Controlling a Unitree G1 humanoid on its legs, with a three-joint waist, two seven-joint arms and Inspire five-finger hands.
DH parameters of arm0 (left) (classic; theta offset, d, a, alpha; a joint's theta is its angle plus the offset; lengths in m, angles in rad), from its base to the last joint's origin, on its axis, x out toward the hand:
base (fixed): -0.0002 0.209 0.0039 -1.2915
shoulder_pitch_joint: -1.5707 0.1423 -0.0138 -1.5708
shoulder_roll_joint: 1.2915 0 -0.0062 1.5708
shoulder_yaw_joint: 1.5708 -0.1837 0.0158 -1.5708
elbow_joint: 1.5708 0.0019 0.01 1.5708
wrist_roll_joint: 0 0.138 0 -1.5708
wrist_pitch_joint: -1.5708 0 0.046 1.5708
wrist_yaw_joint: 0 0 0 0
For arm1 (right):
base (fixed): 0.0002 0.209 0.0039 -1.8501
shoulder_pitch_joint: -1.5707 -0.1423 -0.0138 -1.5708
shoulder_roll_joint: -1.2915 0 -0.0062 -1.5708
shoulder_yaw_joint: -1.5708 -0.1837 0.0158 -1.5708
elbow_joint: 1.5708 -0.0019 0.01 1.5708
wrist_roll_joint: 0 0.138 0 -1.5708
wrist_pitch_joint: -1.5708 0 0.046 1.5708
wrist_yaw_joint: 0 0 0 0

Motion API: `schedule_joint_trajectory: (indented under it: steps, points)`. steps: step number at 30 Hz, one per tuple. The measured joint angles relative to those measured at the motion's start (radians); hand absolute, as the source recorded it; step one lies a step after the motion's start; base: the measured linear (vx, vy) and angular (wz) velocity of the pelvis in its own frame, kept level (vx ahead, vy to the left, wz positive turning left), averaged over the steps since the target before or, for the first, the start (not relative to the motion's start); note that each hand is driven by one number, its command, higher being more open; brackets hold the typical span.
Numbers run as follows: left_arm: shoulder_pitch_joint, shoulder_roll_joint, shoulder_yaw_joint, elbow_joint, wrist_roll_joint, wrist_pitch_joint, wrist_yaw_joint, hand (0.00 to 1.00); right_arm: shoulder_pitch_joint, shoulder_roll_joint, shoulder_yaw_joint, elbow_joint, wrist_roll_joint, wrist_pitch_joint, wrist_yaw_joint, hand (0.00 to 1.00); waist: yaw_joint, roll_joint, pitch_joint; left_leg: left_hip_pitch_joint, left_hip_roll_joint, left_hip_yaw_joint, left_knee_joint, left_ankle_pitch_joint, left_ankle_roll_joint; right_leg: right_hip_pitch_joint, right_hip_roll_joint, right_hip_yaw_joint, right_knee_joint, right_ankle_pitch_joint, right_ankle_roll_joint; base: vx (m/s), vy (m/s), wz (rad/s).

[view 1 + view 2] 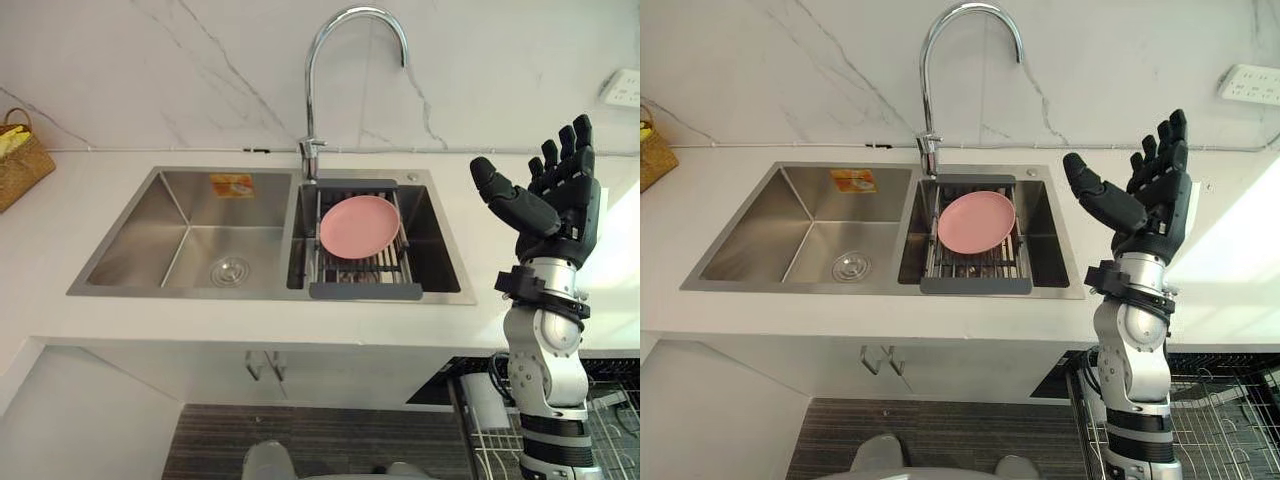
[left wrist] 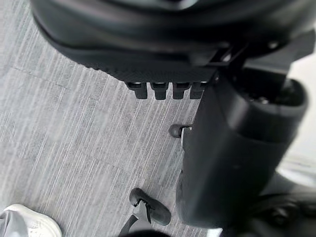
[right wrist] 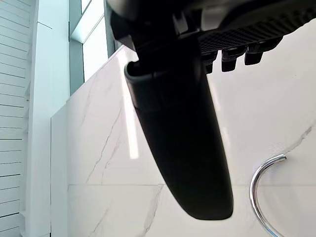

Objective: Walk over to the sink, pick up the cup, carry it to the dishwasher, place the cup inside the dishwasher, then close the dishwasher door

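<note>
Holding the right robot hand (image 1: 560, 200) up open at the sink's (image 1: 130, 255) 3 o'clock.
Fingers straight; pink plate (image 1: 358, 225) in the sink; dishwasher rack (image 1: 1225, 430) at 5 o'clock; left robot hand (image 2: 148, 39) relaxed above the floor (image 2: 74, 148).

Pink plate (image 1: 359, 226) on rack (image 1: 365, 291), faucet (image 1: 311, 100), wicker basket (image 1: 18, 165)

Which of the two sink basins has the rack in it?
The right basin, nearer the right hand: its rack carries a pink plate. The left basin has a drain and a sticker.
</note>
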Motion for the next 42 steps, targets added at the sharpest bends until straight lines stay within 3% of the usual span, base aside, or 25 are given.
schedule_joint_trajectory:
  steps: [5, 7, 9, 13, 14, 15, 16, 17, 19, 20, 21, 22, 24, 27, 35, 38, 40, 41, 42]
  points:
    - [0.006, -0.004, -0.018, 0.001, 0.019, -0.01, -0.018, 1.0, 0.034, 0.0, -0.005, 0.008, 0.007, 0.007, -0.003, 1.0, 0.003, -0.011, -0.007, 0.032, -0.066, 0.039, -0.114, 0.019, 0.022, -0.018, -0.054, 0.017, -0.035, 0.025, 0.034, 0.04, 0.078, -0.1]
    - [0.005, 0.003, -0.041, 0.001, 0.016, -0.014, -0.017, 1.0, 0.042, 0.002, -0.005, 0.02, 0.038, 0.009, -0.003, 1.0, 0.005, -0.018, -0.013, 0.025, -0.099, 0.044, -0.109, 0.007, 0.037, -0.061, -0.091, 0.018, 0.041, -0.015, 0.044, 0.12, 0.105, 0.02]
    - [0.002, 0.018, -0.049, 0.0, 0.016, -0.022, -0.017, 1.0, 0.044, 0.016, 0.0, 0.044, 0.046, 0.009, -0.003, 1.0, 0.01, -0.04, -0.012, 0.021, -0.125, 0.048, -0.08, -0.024, 0.052, -0.108, -0.135, 0.027, 0.164, -0.067, 0.059, 0.12, 0.069, 0.01]
    - [0.008, 0.036, -0.052, -0.001, -0.046, -0.018, 0.015, 1.0, 0.042, 0.054, 0.054, 0.11, 0.046, 0.01, -0.001, 1.0, 0.028, -0.072, -0.002, 0.058, -0.131, 0.073, -0.009, -0.084, 0.068, -0.192, -0.174, 0.058, 0.431, -0.071, 0.027, 0.15, 0.068, -0.22]
    - [0.009, 0.038, -0.052, -0.001, -0.046, -0.017, 0.015, 1.0, 0.042, 0.058, 0.054, 0.113, 0.046, 0.01, -0.001, 1.0, 0.024, -0.072, -0.002, 0.07, -0.124, 0.071, -0.011, -0.089, 0.071, -0.195, -0.173, 0.062, 0.456, -0.061, 0.012, 0.12, 0.036, 0.06]
    - [0.01, 0.038, -0.052, -0.002, -0.044, -0.014, 0.015, 1.0, 0.044, 0.059, 0.055, 0.12, 0.046, 0.01, 0.0, 1.0, 0.016, -0.074, 0.003, 0.091, -0.108, 0.061, -0.015, -0.099, 0.071, -0.22, -0.163, 0.075, 0.513, -0.066, -0.031, 0.07, 0.023, 0.13]
    - [0.014, 0.04, -0.052, -0.003, -0.042, -0.012, 0.013, 1.0, 0.045, 0.06, 0.055, 0.121, 0.046, 0.009, 0.003, 1.0, 0.011, -0.073, 0.004, 0.097, -0.094, 0.051, -0.015, -0.109, 0.069, -0.236, -0.144, 0.088, 0.48, -0.111, -0.022, 0.05, 0.024, 0.18]
    - [0.016, 0.043, -0.052, -0.003, -0.042, -0.01, 0.013, 1.0, 0.045, 0.06, 0.054, 0.121, 0.046, 0.008, 0.003, 1.0, 0.01, -0.077, 0.002, 0.097, -0.089, 0.045, -0.012, -0.114, 0.068, -0.244, -0.136, 0.09, 0.453, -0.114, -0.022, 0.06, 0.014, 0.21]
    - [0.018, 0.052, -0.052, -0.003, -0.034, -0.006, 0.012, 1.0, 0.045, 0.06, 0.046, 0.121, 0.046, 0.003, 0.002, 1.0, 0.008, -0.093, -0.005, 0.096, -0.088, 0.027, 0.011, -0.135, 0.06, -0.276, -0.128, 0.107, 0.365, -0.093, -0.026, 0.06, -0.036, 0.3]
    - [0.021, 0.058, -0.052, -0.005, -0.03, -0.007, 0.011, 1.0, 0.045, 0.062, 0.038, 0.12, 0.046, 0.0, 0.001, 1.0, 0.006, -0.112, -0.005, 0.087, -0.097, 0.006, 0.052, -0.16, 0.048, -0.278, -0.125, 0.125, 0.292, -0.012, -0.028, 0.08, -0.107, 0.54]
    - [0.017, 0.076, -0.049, -0.005, -0.026, -0.013, 0.011, 1.0, 0.047, 0.065, 0.033, 0.117, 0.045, -0.003, 0.001, 1.0, 0.005, -0.143, 0.005, 0.079, -0.118, -0.02, 0.102, -0.196, 0.034, -0.27, -0.148, 0.139, 0.272, 0.058, 0.042, 0.09, -0.15, 0.53]
    - [0.015, 0.074, -0.048, -0.007, -0.025, -0.016, 0.011, 1.0, 0.054, 0.066, 0.027, 0.12, 0.045, -0.003, 0.003, 1.0, 0.011, -0.135, 0.008, 0.076, -0.113, -0.03, 0.119, -0.208, 0.026, -0.263, -0.141, 0.129, 0.277, 0.048, 0.056, 0.08, -0.175, 0.46]
    - [0.027, 0.058, -0.044, -0.035, -0.023, -0.021, 0.012, 1.0, 0.077, 0.071, 0.013, 0.121, 0.045, -0.002, 0.004, 1.0, 0.01, -0.108, -0.001, 0.046, -0.065, -0.066, 0.126, -0.215, 0.006, -0.244, -0.099, 0.08, 0.228, 0.045, 0.037, 0.09, -0.151, 0.32]
    - [0.03, 0.054, -0.035, -0.037, -0.014, -0.019, 0.012, 1.0, 0.093, 0.083, -0.021, 0.117, 0.045, -0.002, -0.002, 1.0, 0.012, -0.105, 0.0, 0.041, -0.033, -0.092, 0.104, -0.207, -0.012, -0.206, -0.061, 0.039, 0.16, 0.066, 0.029, 0.1, -0.102, 0.24]
    - [0.015, 0.041, -0.036, -0.037, 0.067, -0.01, 0.023, 1.0, 0.117, 0.088, -0.028, 0.01, 0.045, -0.001, -0.028, 1.0, 0.009, -0.093, 0.003, 0.06, -0.031, -0.092, 0.034, -0.189, -0.018, -0.185, -0.053, 0.015, 0.113, 0.057, 0.037, 0.11, -0.004, 0.07]
    - [0.003, 0.03, -0.033, -0.047, 0.076, -0.015, 0.032, 1.0, 0.132, 0.086, -0.025, 0.004, 0.045, -0.001, -0.029, 1.0, 0.008, -0.071, 0.008, -0.036, -0.019, -0.088, 0.232, -0.189, -0.017, -0.171, -0.06, -0.012, 0.121, 0.023, 0.023, 0.09, -0.023, 0.23]
    - [0.001, -0.003, -0.023, -0.073, 0.075, -0.015, 0.034, 1.0, 0.129, 0.075, -0.012, 0.003, 0.036, -0.001, -0.029, 1.0, 0.016, -0.004, 0.045, -0.104, 0.024, -0.101, 0.485, -0.148, 0.003, -0.089, -0.044, -0.016, 0.11, 0.003, 0.016, 0.07, -0.039, 0.06]
    - [0.001, -0.007, -0.017, -0.075, 0.075, -0.013, 0.032, 1.0, 0.131, 0.079, -0.007, 0.003, 0.035, -0.001, -0.03, 1.0, 0.016, -0.003, 0.047, -0.116, 0.019, -0.101, 0.527, -0.111, 0.02, -0.073, -0.054, -0.016, 0.109, -0.003, 0.015, 0.07, -0.01, 0.31]
    - [0.0, -0.002, -0.018, -0.082, 0.076, -0.011, 0.03, 1.0, 0.127, 0.088, -0.003, 0.004, 0.034, -0.008, -0.033, 1.0, -0.001, -0.01, 0.047, -0.136, 0.006, -0.097, 0.502, -0.145, 0.018, -0.063, -0.079, -0.039, 0.101, -0.007, 0.015, 0.04, -0.001, 0.31]
